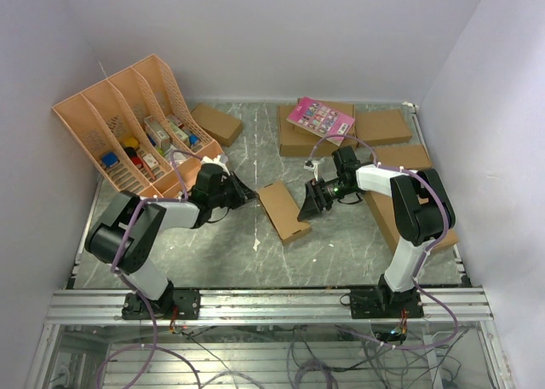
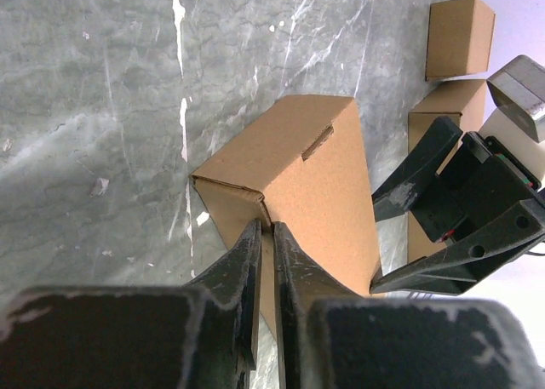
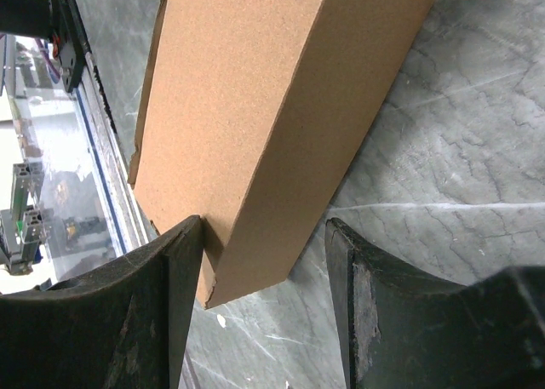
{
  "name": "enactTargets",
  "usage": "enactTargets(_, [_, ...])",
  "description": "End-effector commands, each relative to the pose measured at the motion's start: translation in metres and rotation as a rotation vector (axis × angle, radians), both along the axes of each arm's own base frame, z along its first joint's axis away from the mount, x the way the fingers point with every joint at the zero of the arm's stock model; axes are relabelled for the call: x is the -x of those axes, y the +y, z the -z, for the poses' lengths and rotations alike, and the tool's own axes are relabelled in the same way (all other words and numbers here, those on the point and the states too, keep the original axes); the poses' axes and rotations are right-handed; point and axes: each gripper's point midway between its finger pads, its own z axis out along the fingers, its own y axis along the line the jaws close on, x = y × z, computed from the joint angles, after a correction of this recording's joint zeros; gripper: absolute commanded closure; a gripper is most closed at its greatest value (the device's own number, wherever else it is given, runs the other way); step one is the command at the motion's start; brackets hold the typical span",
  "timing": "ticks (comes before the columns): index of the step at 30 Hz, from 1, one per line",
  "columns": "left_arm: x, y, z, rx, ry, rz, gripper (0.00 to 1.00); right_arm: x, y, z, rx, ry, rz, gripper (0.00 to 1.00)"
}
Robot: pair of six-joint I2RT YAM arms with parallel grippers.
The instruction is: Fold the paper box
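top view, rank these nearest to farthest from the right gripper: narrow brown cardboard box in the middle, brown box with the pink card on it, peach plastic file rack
From the right gripper:
1. narrow brown cardboard box, at its fingertips, table centre.
2. brown box with the pink card, behind it, toward the back wall.
3. peach plastic file rack, far off in the back left corner.

Top ext. cam: fixed high behind arm bases [image 1: 162,304], looks down/fwd over whole table [image 1: 221,257]. L wrist cam: close range, sights past left gripper [image 2: 266,231] onto paper box [image 2: 315,176] end. R wrist cam: closer still, sights past right gripper [image 3: 264,236] along box side. All 3 views share the box.
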Motion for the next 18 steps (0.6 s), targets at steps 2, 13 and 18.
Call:
enactTargets(2, [-0.003,-0.004,-0.002,0.007,-0.02,0.014,0.82,-0.001,-0.011,0.026,0.117,-0.048,-0.019,0.43])
enactTargets(13, [0.0,0.001,-0.028,0.026,-0.1,0.003,0.52,-0.016,-0.004,-0.015,0.026,-0.157,-0.032,0.39])
enactTargets(18, [0.011,0.018,-0.047,-0.02,-0.201,-0.014,0.42,-0.037,-0.004,-0.044,-0.027,-0.219,0.018,0.29])
